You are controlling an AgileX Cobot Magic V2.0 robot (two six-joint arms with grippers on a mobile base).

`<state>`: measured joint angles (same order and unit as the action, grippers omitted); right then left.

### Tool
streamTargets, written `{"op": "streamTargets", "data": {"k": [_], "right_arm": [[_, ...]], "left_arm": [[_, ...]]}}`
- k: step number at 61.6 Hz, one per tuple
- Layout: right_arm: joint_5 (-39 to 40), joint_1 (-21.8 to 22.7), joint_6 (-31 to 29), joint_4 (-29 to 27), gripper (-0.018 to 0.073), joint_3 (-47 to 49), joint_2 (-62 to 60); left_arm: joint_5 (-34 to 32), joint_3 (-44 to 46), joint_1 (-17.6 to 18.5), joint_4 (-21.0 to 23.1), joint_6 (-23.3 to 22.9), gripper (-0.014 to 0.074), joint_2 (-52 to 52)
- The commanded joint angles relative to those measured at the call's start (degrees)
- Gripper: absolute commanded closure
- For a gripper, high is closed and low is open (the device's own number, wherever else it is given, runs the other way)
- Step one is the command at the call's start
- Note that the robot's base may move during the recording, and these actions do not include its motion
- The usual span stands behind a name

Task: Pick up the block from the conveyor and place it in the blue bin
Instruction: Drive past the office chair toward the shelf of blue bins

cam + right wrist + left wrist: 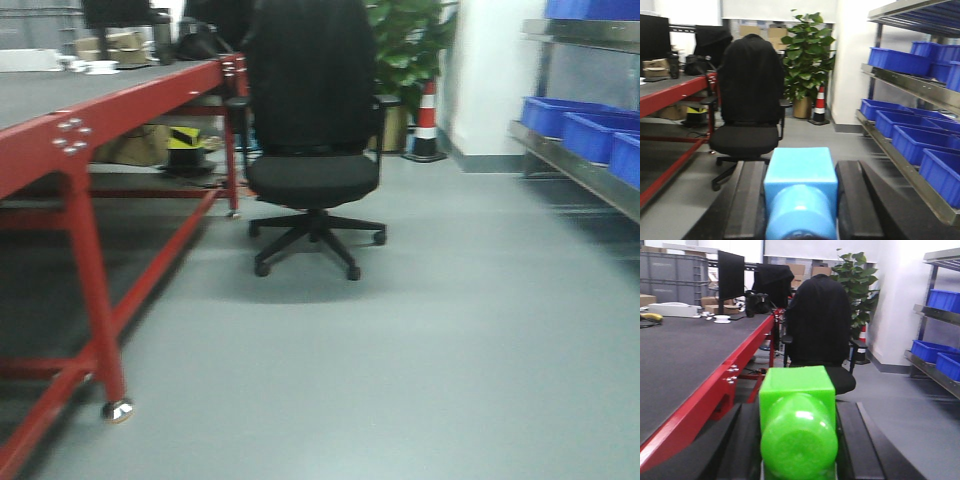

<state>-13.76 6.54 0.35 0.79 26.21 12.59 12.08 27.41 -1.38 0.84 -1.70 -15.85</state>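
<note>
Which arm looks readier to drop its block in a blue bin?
Likely right: the right gripper holds a light blue block with blue bins close alongside; the left gripper's green block sits farther off.

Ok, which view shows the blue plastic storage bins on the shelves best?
Right wrist view: the blue plastic bins line two shelf tiers, large and sharp. The front view catches a few blurred at its right edge; the left wrist view shows three, small, far right.

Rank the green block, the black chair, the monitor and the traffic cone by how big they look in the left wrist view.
1. green block and black chair: about alike in the picture; the block fills so much only because it sits right at the camera.
2. monitor.
3. traffic cone, partly hidden.
</note>
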Motion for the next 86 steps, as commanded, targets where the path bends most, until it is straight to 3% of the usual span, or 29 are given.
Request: {"op": "streamTargets", "data": {"k": [1, 86], "right_arm": [[1.36, -0.09, -0.35, 0.47, 0.0721, 0.43, -0.18], [1.36, -0.09, -0.35, 0.47, 0.0721, 0.43, -0.18]], "left_arm": [[-1.04, -0.03, -0.24, 0.38, 0.03, 0.0707, 0.22], [-1.04, -0.03, -0.24, 0.38, 0.03, 0.0707, 0.22]]}}
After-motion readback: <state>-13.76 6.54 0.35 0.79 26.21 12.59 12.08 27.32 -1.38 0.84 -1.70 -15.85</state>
